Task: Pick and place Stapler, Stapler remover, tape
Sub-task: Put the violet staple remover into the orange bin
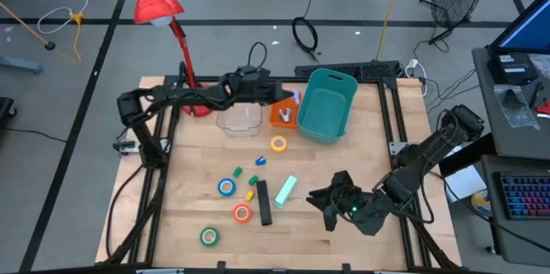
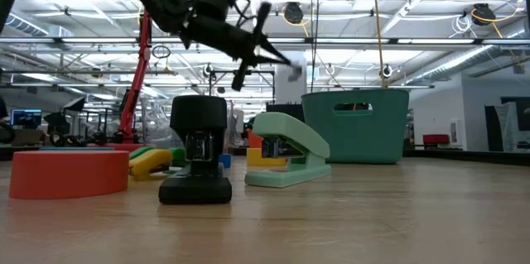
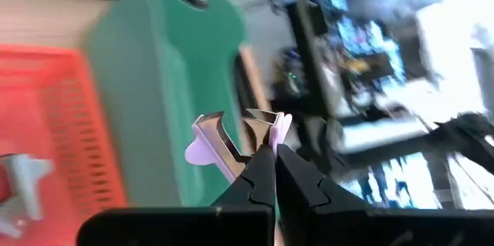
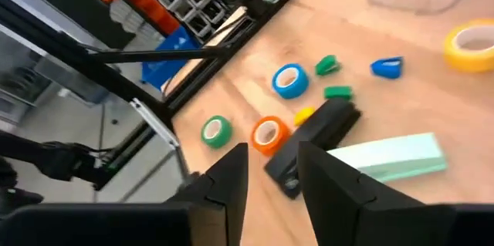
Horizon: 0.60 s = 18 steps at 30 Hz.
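Currently the bench (image 1: pixel 361 154) carries one teal bin (image 1: pixel 326 104), two staplers, black (image 1: pixel 264 203) and mint (image 1: pixel 285 189), and four tape rolls: yellow (image 1: pixel 278 144), blue (image 1: pixel 226 187), orange (image 1: pixel 241 214), green (image 1: pixel 209 236). Left gripper (image 3: pixel 262 149), jaws clamped on a lilac staple remover (image 3: pixel 231 139), visible in its wrist view and the high view. Right gripper (image 4: pixel 270 170) jaws apart, near the staplers.

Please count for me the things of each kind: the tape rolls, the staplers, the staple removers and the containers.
Tape rolls: 4, yellow, blue, orange, green
Staplers: 2, black, mint green
Staple removers: 2, lilac, held in the left gripper, and white, in the orange basket
Containers: 3, teal bin, orange basket, clear tub
Total: 11
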Tool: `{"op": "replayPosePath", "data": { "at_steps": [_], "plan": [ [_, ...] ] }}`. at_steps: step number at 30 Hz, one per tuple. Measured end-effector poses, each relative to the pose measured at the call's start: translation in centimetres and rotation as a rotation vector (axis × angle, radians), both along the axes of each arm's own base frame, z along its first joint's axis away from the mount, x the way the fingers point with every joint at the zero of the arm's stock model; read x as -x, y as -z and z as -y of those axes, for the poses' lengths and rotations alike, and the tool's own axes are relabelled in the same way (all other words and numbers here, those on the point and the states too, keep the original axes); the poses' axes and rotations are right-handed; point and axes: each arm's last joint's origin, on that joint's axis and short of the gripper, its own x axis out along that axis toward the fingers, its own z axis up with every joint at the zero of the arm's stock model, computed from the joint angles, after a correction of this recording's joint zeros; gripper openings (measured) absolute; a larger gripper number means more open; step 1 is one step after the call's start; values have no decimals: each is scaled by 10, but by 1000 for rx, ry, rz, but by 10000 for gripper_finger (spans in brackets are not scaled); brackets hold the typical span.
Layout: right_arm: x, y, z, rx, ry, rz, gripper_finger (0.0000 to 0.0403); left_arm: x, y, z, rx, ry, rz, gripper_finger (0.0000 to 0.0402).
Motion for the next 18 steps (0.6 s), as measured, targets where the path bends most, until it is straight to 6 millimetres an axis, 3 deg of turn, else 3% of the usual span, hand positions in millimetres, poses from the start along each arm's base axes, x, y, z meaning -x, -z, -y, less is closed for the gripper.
{"op": "replayPosePath", "data": {
  "at_steps": [5, 11, 18],
  "plan": [
    [6, -11, 14, 76, -9, -17, 87, -12, 12, -9, 79, -114, -126, 0],
    [14, -26, 25, 150, -40, 8, 74, -29, 13, -18, 55, -103, -288, 0],
    [17, -30, 28, 163, -45, 16, 64, -44, 11, -29, 34, -84, -479, 0]
  ]
}}
